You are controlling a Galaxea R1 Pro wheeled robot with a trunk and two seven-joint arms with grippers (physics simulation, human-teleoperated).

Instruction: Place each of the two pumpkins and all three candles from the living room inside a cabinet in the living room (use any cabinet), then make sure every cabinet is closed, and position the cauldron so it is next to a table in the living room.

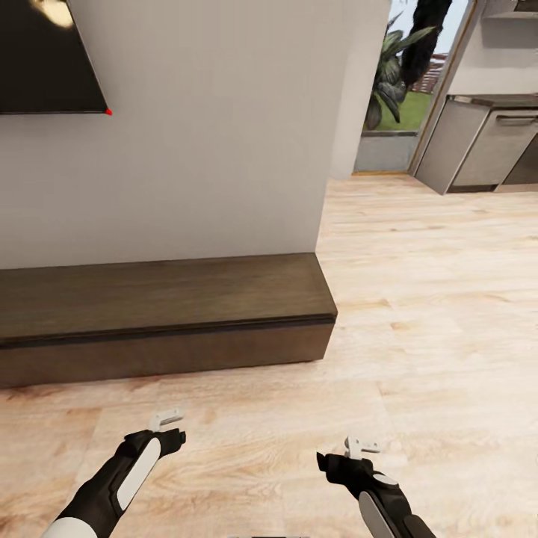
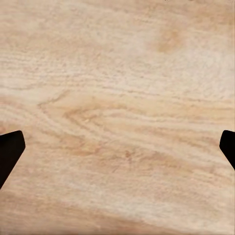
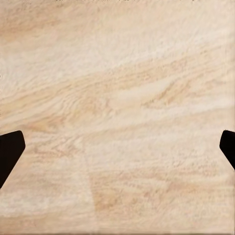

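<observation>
The long low dark-brown cabinet (image 1: 161,321) runs along the white wall ahead, its right end near the middle of the head view and its fronts shut. My left gripper (image 1: 167,420) hangs over the floor in front of it, open and empty. My right gripper (image 1: 362,447) hangs over the floor further right, also open and empty. In both wrist views the dark fingertips (image 2: 10,152) (image 3: 10,152) stand wide apart over bare light wood floor. Pumpkins, candles, cauldron and coffee table are out of view.
A dark TV screen (image 1: 48,56) hangs on the wall above the unit. Light wood floor (image 1: 433,314) stretches to the right toward grey kitchen cabinets (image 1: 482,142) and a glass door with plants (image 1: 396,75) outside.
</observation>
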